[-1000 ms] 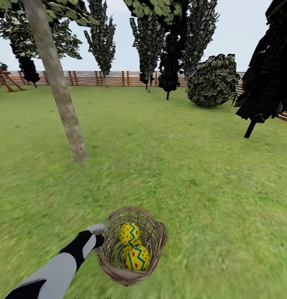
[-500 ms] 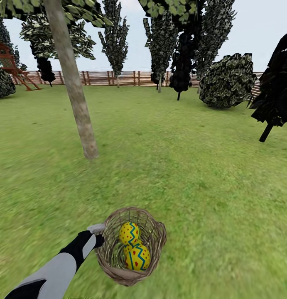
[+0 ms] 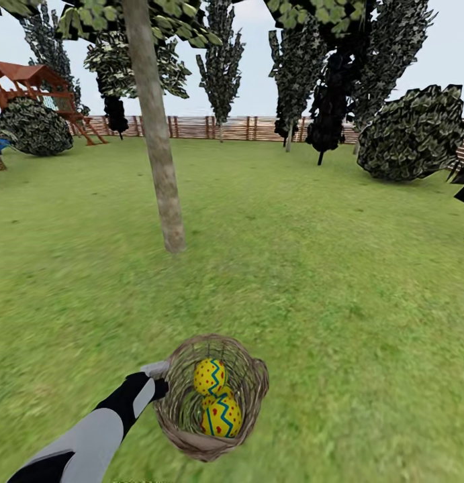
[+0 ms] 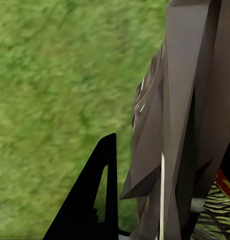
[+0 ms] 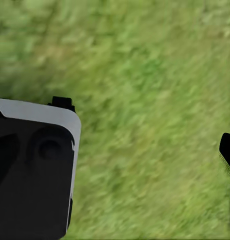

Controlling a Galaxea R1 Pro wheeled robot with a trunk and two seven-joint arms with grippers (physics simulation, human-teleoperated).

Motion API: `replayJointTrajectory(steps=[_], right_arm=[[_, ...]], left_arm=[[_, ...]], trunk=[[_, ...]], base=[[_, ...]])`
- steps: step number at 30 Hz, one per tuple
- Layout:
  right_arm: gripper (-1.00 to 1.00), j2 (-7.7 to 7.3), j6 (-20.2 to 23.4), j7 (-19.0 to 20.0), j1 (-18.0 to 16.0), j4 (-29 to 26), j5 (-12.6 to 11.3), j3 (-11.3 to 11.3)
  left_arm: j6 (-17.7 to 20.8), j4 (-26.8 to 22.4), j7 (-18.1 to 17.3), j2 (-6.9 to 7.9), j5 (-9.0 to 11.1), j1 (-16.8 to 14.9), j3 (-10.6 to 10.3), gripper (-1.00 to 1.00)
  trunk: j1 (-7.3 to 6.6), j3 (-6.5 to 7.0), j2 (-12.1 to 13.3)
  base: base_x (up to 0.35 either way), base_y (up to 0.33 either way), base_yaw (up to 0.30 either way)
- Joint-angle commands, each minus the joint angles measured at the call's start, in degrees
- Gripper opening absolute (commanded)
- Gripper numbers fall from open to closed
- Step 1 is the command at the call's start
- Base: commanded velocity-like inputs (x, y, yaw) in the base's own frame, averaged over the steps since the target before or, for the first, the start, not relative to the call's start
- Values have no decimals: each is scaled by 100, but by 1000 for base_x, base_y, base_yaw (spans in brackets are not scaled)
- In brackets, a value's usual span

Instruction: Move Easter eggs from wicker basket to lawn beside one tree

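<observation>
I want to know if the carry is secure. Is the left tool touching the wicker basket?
Touching. In the head view the left tool meets the wicker basket at its rim with no gap; the left wrist view shows the basket wall against a finger.

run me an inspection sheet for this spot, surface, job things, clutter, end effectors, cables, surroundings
surface: lawn, flat short green grass
job's things: wicker basket held off the grass; Easter eggs inside it, two plainly visible, the third hidden between them; pale-trunked tree ahead, left of centre
clutter: nothing seen
end effectors: left end effector at the basket rim, closed on it by the left wrist view; right end effector over bare grass, fingers spread, holding nothing
cables: nothing seen
surroundings: slatted wooden fence, dark cypresses, round bush, red playset far left
</observation>
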Motion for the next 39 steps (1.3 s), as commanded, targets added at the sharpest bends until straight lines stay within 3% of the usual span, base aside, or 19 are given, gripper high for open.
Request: replayJointTrajectory(steps=[1,39], right_arm=[[100,0,-17,-27,-6,7,28,11],[100,-44,-13,22,-6,-12,40,11]], left_arm=[[27,-14,15,0,37,-4,17,-100],[25,-17,15,7,39,-4,17,-100]], trunk=[[3,-5,-12],[3,192,-12]], base=[[0,0,244],[0,0,246]])
